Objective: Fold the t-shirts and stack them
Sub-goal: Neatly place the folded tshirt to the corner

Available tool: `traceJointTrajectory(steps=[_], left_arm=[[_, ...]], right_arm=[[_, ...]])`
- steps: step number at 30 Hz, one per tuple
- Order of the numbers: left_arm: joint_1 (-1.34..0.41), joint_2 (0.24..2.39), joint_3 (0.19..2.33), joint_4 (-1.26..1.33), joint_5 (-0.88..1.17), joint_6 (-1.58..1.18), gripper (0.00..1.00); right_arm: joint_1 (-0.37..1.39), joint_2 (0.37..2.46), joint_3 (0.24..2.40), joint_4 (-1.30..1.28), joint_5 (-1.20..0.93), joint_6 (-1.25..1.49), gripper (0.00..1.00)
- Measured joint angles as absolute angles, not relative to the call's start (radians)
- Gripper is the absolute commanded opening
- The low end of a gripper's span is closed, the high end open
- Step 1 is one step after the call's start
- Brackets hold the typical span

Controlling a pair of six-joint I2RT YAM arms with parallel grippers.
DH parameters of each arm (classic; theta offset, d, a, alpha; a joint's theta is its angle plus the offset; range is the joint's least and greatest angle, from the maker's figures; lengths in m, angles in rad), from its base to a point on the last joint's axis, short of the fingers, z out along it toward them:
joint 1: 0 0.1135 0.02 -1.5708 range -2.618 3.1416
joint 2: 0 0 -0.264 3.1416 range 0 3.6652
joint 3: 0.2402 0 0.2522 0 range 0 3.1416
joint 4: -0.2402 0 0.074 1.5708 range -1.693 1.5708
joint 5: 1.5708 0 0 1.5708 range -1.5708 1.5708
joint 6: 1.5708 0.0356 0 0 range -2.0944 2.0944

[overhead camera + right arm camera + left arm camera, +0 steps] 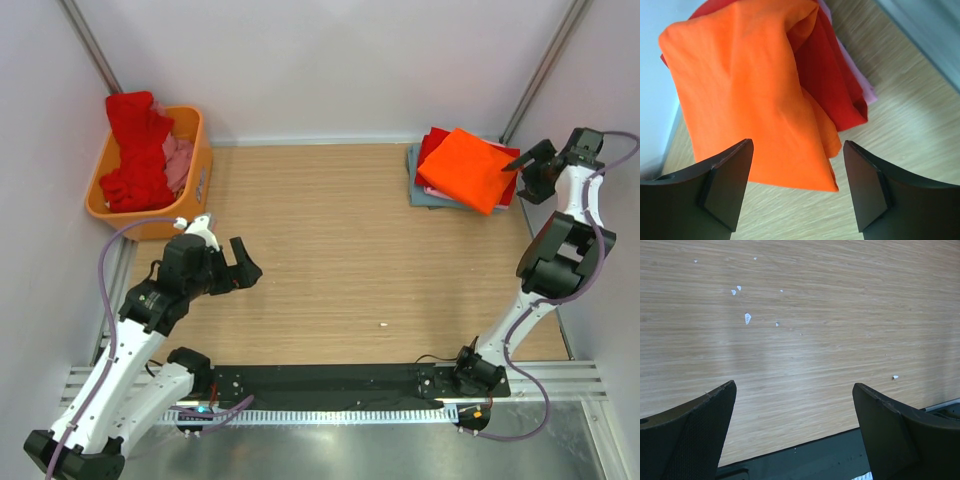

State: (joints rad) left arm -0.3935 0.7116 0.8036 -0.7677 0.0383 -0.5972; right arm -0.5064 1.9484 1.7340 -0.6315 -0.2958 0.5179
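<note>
The folded orange t-shirt (465,170) tops the stack at the wooden table's (330,230) far right corner, over a red t-shirt (835,75) and a grey-blue t-shirt (418,190); the right gripper (797,180) hovers beside it, jaws apart, empty; the left gripper (795,420) hangs spread, holding nothing; a crumpled red shirt (135,150) and a pink shirt (178,160) lie in the orange basket (197,180).

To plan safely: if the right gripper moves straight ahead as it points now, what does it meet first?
Most likely the folded bright orange cloth t-shirt. The open right gripper faces it directly, though the depth is unclear.
</note>
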Motion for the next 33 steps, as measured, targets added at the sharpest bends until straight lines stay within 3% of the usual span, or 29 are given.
traceJointTrajectory(steps=[19, 23, 26, 33], left_arm=[[-0.393, 0.717, 0.804, -0.767, 0.039, -0.597, 1.00], [-0.393, 0.723, 0.804, -0.767, 0.039, -0.597, 1.00], [-0.393, 0.725, 0.804, -0.767, 0.039, -0.597, 1.00], [-0.393, 0.728, 0.804, -0.767, 0.039, -0.597, 1.00]], right_arm=[[-0.506, 2.102, 1.748, -0.431, -0.422, 0.599, 0.56], [-0.505, 2.130, 1.763, -0.417, -0.438, 0.598, 0.29], [-0.503, 2.160, 1.805, -0.418, -0.464, 0.600, 0.15], [-0.479, 2.287, 2.101, -0.551, -0.516, 0.559, 0.09]])
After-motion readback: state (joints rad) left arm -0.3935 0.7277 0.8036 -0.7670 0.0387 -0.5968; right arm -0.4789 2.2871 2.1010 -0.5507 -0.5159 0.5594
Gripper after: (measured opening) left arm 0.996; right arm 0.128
